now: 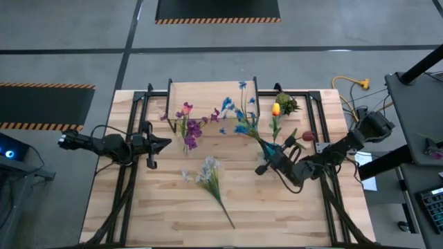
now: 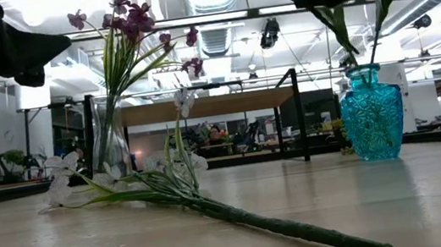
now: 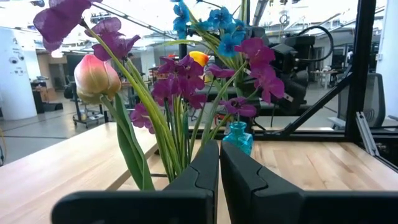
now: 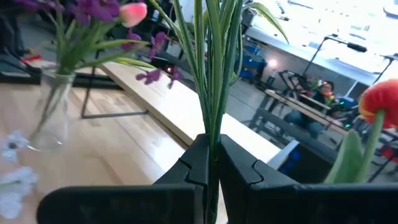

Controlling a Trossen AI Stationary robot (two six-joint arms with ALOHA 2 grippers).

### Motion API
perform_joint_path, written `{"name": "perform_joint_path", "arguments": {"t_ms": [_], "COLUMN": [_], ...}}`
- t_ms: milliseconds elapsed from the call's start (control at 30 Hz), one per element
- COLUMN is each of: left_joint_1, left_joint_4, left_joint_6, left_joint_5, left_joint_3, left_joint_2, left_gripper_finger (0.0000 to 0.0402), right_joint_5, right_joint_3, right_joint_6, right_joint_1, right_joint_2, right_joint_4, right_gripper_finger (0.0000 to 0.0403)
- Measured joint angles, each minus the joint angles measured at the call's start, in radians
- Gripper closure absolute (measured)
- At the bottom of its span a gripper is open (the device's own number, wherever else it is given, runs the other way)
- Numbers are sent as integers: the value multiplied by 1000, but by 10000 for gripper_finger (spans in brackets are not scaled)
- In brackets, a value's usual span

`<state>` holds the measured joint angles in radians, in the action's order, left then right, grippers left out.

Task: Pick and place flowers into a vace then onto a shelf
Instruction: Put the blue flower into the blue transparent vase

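Note:
My right gripper (image 1: 271, 159) is shut on the green stems of the blue flowers (image 1: 235, 114), right above the blue glass vase (image 2: 371, 112). The stems' lower ends reach into the vase's mouth (image 2: 364, 70). An orange bloom (image 1: 275, 108) and a dark red bloom (image 1: 308, 136) show close by. A clear glass vase (image 2: 109, 138) holds purple flowers (image 1: 190, 131) and a pink tulip (image 3: 94, 76). A white flower (image 1: 210, 176) lies flat on the table. My left gripper (image 1: 165, 143) is shut, just left of the clear vase. The shelf (image 1: 211, 92) stands at the far edge. My right gripper pinches a bunch of several green stems (image 4: 212, 127) between its two fingers (image 4: 198, 165), partway down their length, below the blooms. The stems stand nearly upright and run on past the fingers down into the blue vase (image 1: 267, 146).
A black metal frame (image 1: 138, 104) runs along the table's far and side edges. A short green spiky sprig (image 1: 287, 104) sits near the far right. The near half of the table around the white flower (image 2: 196, 197) is bare wood. A person (image 4: 320, 93) sits in the room beyond.

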<state>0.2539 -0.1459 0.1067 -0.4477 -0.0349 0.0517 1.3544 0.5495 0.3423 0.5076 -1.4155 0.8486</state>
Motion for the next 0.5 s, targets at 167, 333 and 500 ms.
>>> {"name": "perform_joint_path", "arguments": {"t_ms": [167, 333, 500], "left_joint_1": [0, 0, 0], "left_joint_4": [0, 0, 0], "left_joint_6": [10, 15, 15], "left_joint_5": [0, 0, 0], "left_joint_3": [0, 0, 0], "left_joint_2": [0, 0, 0], "left_gripper_finger": [402, 402, 402], "right_joint_5": [0, 3, 3], "right_joint_3": [0, 0, -8], "right_joint_6": [58, 100, 87], "right_joint_1": [-23, -39, -53], "right_joint_2": [0, -13, -43], "right_joint_4": [-1, -12, -53], "right_gripper_finger": [390, 390, 390]}}
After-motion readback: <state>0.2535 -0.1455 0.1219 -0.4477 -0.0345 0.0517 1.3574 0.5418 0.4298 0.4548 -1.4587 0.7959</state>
